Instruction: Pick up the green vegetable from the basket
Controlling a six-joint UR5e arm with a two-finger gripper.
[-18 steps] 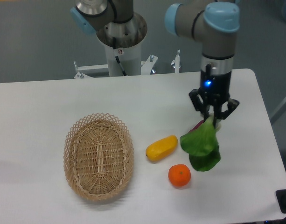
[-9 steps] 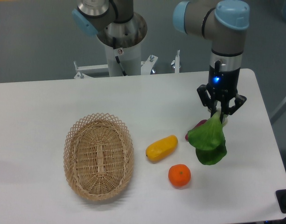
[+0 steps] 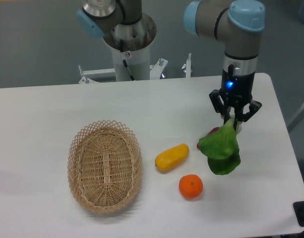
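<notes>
The green vegetable (image 3: 221, 150) hangs by its pale stalk from my gripper (image 3: 234, 122), which is shut on it above the right side of the table. Its broad dark leaves droop down toward the tabletop. The basket (image 3: 105, 165), an oval tan wicker one, sits at the left front of the table with nothing inside it, well away from the gripper.
A yellow oblong vegetable (image 3: 172, 156) lies between basket and gripper. An orange fruit (image 3: 191, 186) sits in front of it. A small purple item (image 3: 209, 134) peeks out behind the green leaves. The table's right edge is close to the gripper.
A second ago the gripper moved right and slightly up with the green vegetable; over the last half second nothing has shifted.
</notes>
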